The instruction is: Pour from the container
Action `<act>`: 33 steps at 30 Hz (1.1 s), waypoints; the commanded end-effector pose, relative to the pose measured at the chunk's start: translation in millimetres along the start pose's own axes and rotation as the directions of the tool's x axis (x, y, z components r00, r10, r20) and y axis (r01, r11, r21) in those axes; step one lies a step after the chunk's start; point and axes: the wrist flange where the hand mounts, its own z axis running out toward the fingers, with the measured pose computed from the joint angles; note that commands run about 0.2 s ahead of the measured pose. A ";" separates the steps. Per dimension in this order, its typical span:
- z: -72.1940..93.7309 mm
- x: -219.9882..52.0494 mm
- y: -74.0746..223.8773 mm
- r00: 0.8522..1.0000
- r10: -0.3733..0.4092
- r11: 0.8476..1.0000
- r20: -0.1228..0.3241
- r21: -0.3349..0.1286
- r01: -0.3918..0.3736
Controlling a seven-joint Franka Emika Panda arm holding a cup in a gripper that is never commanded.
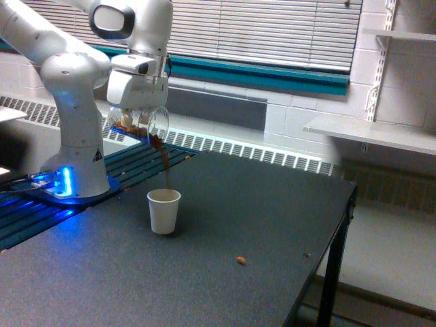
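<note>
In the exterior view my gripper (pixel 138 114) is shut on the container (pixel 141 125), a clear cylindrical cup tipped on its side with its round rim facing the view's right. Brown nut-like bits lie along its lower wall. A thin brown stream of bits (pixel 165 165) falls from the rim toward a small white paper cup (pixel 163 210) that stands upright on the dark table (pixel 225 286) right below. One brown bit (pixel 240 259) lies loose on the table, to the right of the paper cup.
The arm's white base (pixel 76 153) stands at the left on a blue-lit plate. The table's right edge (pixel 327 252) drops off to the floor. A radiator runs along the wall behind, and white shelves (pixel 371 131) hang at the right.
</note>
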 end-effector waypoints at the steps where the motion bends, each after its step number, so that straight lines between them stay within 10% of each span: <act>1: 10.3 -11.0 -0.7 1.000 -0.011 1.000 0.027 -0.027 0.011; 33: 12.3 -18.0 8.4 0.996 0.000 0.997 0.084 -0.076 0.006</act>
